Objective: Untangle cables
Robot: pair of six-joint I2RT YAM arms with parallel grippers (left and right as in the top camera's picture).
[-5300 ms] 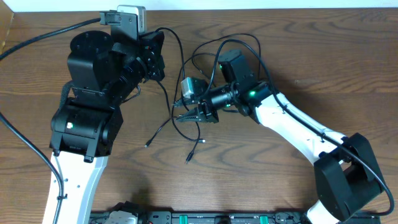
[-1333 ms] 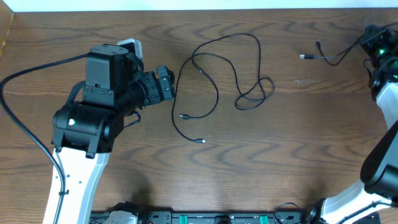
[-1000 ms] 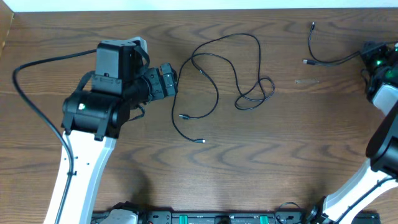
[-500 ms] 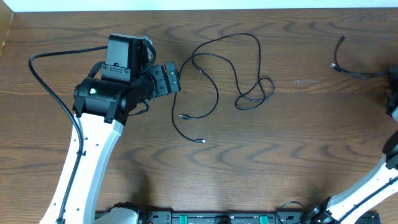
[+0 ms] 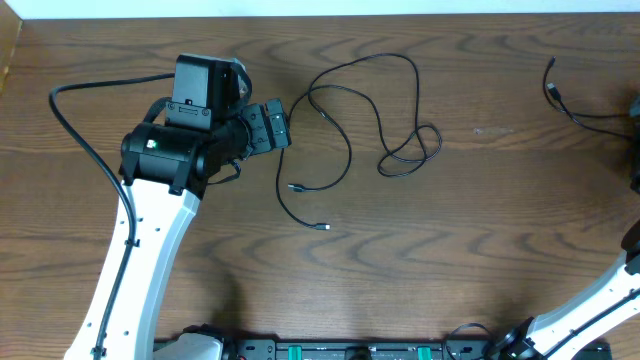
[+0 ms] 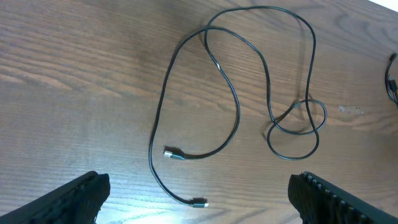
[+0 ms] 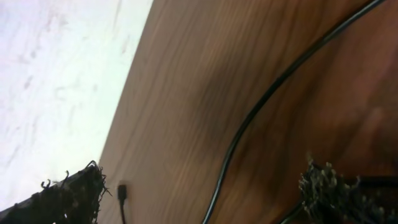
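Finds the left gripper [image 6: 199, 198] spread wide and empty over the left part of the table [image 5: 450, 265], with the long black cable [image 5: 348, 157] lying loose in loops just to its right, near the middle, both plug ends toward the near side. Puts a second black cable [image 5: 552, 90] at the far right edge, passing between the fingers [image 7: 68, 193] of the right gripper [image 7: 202, 193], likewise parted wide and clamping nothing.

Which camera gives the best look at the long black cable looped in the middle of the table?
Left wrist: the long black cable fills the frame, both plug ends and its small loop clear. Overhead shows it whole but smaller. Right wrist shows only a different black cable.
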